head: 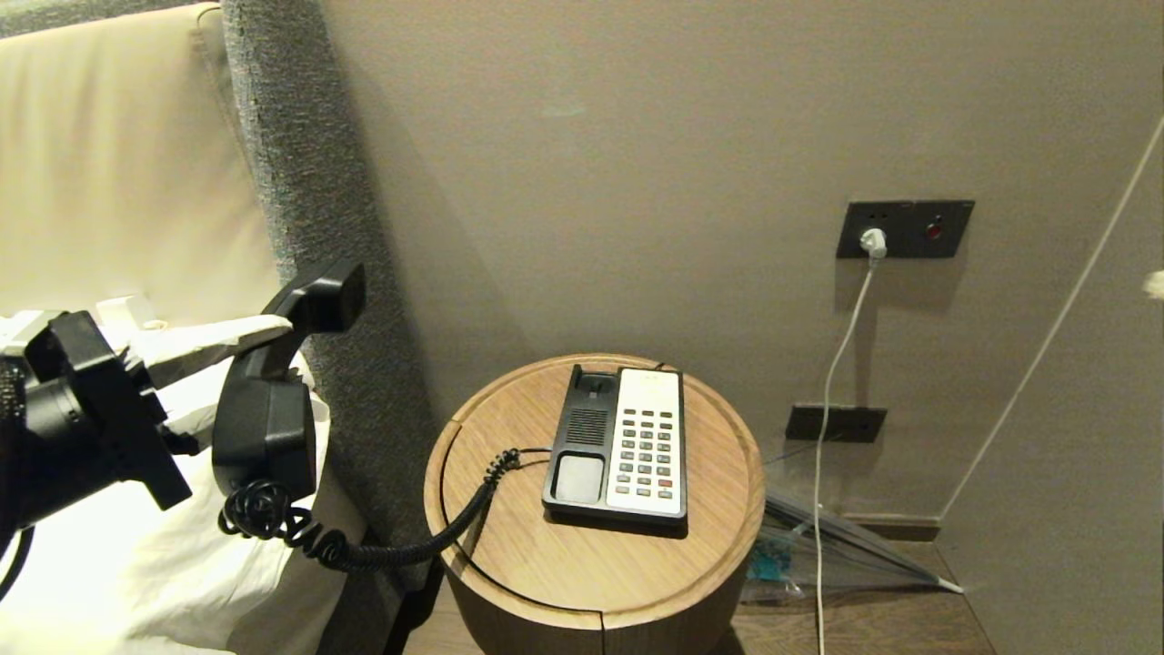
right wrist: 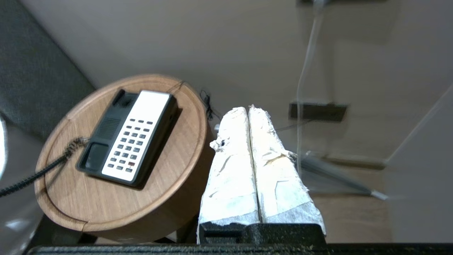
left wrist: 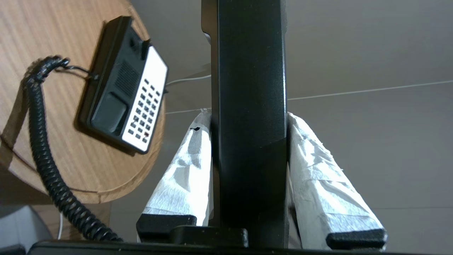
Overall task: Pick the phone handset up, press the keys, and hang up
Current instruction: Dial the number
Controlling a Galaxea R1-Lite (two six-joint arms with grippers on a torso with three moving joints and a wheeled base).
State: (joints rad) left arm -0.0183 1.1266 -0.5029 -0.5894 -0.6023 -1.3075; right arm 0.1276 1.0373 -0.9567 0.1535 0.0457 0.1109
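Left hand (left wrist: 249, 170) clamps phone handset (head: 273, 400), lifted off worktop (head: 509, 555). Right hand (right wrist: 249, 117) clenched, empty; seen only in right wrist view, well away from keys (right wrist: 129, 145).

The phone handset (head: 273, 391) is glossy black with a black coiled cord (head: 364, 546). The phone base (head: 582, 446) is black beside a cream faceplate; its keys (head: 647, 455) are dark grey, one red. The round bench (head: 718, 546) shows light wood grain. White, crinkled wrapping covers the left gripper (left wrist: 249, 117).
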